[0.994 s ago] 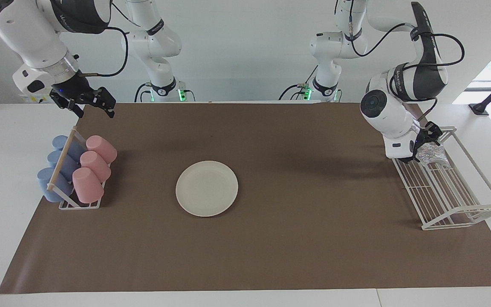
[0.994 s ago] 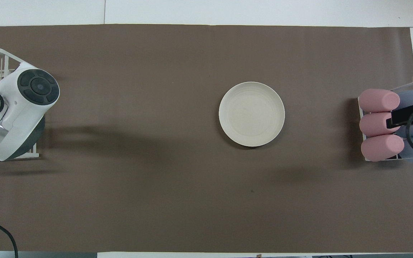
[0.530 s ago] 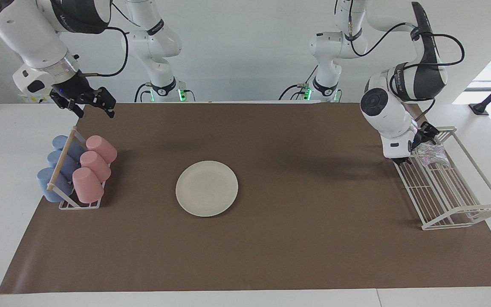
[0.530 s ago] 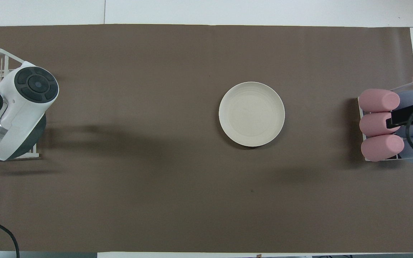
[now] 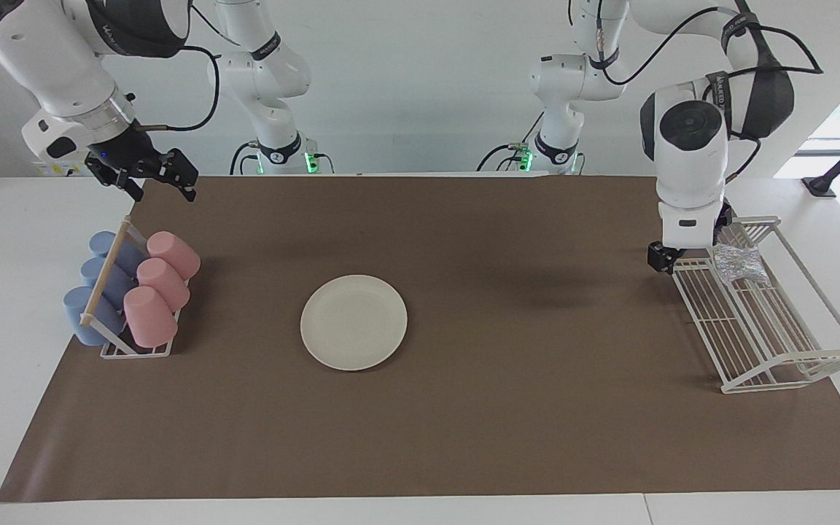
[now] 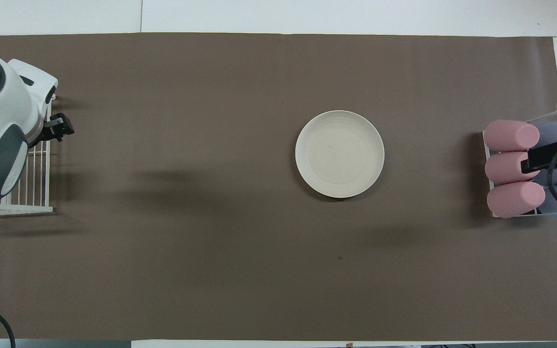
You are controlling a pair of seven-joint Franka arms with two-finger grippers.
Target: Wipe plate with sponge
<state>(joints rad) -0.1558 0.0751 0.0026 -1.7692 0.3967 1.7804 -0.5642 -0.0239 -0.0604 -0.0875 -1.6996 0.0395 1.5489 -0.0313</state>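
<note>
We found the plate (image 5: 354, 321) lying flat on the brown mat (image 5: 464, 437), about midway between the two ends of the table, with nothing on it. The sponge (image 5: 737, 262) lay in the white wire rack (image 5: 777, 343) at the left arm's end of the table, at the rack's end nearer the robots, resting on the wires (no finger touched it).

The left gripper (image 5: 686, 251) hung just above the rack's near corner, beside the sponge and apart from it. Its jaws stood spread and held nothing; one dark finger (image 6: 61, 130) projected past the white wrist in the overhead view.

The right gripper (image 5: 150, 179) hung in the air over the edge of the mat, above the cup rack (image 5: 135, 350) at the right arm's end of the table. Its two fingers stood apart, with nothing between them. This arm waited.

The cup rack carried three pink cups (image 5: 157, 281) on the side toward the plate and three blue cups (image 5: 95, 284) on the side away from it, all lying tilted against a wooden bar (image 5: 106, 273).
</note>
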